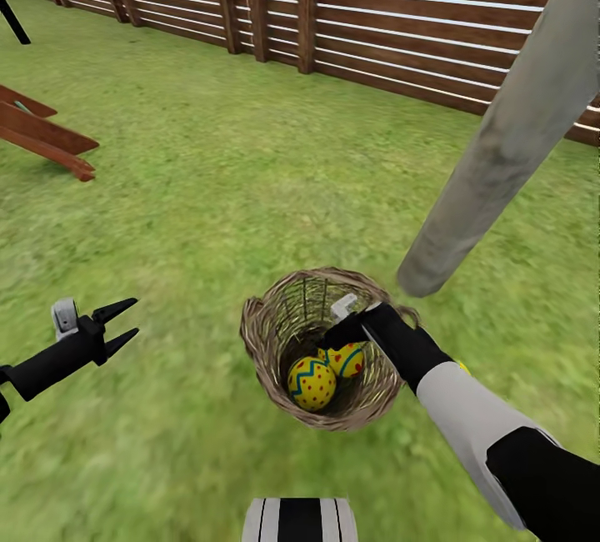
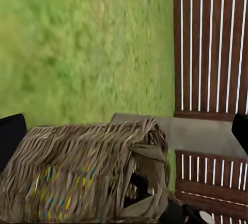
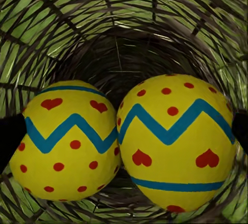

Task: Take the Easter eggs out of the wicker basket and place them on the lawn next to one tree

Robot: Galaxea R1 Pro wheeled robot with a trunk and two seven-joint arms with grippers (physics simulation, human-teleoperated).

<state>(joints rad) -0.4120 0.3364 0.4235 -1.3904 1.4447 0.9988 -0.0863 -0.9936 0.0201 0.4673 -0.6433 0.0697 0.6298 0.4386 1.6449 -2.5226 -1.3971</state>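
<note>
The wicker basket (image 1: 267,333) stands on the lawn (image 1: 208,192) close to the pale grey tree trunk (image 1: 517,125). Two yellow Easter eggs lie in its bottom: one toward me (image 1: 311,383), the other (image 1: 350,358) beside it. My right gripper (image 1: 333,340) reaches down inside the basket, open, just above the eggs. In the right wrist view both eggs (image 3: 67,141) (image 3: 175,141) sit between its spread fingers (image 3: 10,141). A sliver of yellow (image 1: 462,367) peeks from behind my right forearm. My left gripper (image 1: 129,318) hovers open over the grass, left of the basket (image 2: 77,172).
A brown slatted wooden fence (image 1: 333,0) runs along the back of the lawn. A reddish wooden frame (image 1: 42,138) lies at the far left. The robot's base (image 1: 300,521) shows at the bottom edge. Open grass spreads between the basket and the fence.
</note>
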